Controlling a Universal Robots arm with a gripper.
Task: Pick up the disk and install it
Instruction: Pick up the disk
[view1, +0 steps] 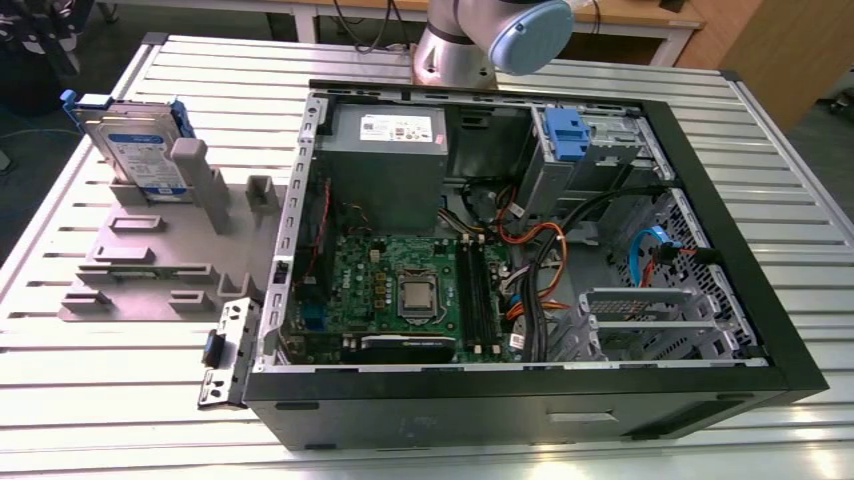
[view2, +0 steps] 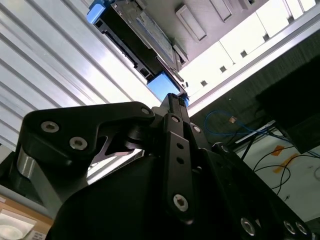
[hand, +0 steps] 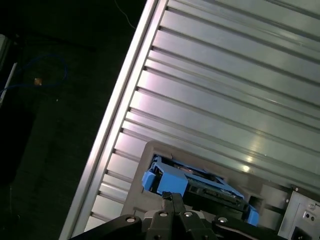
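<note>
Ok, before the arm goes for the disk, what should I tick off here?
1. Disk upright in grey fixture: ok.
2. Tool open for a grasp: not ok, shut and empty.
3. Tool pointed at the disk's blue carrier in both wrist views: looks ok.
4. Computer case open: ok.
5. Drive bay free for the disk: cannot tell.

Site reads to me as a robotics lab. A ribbed bare-aluminium table (view1: 107, 400) carries an opened black desktop computer case (view1: 534, 395) and a grey plastic holding fixture (view1: 147, 260). A silver robot arm base (view1: 451, 60) stands at its far edge, with light wooden workbenches (view1: 627, 15) behind. In the second wrist view, loose cables (view2: 272, 160) lie on the dark floor.
</note>
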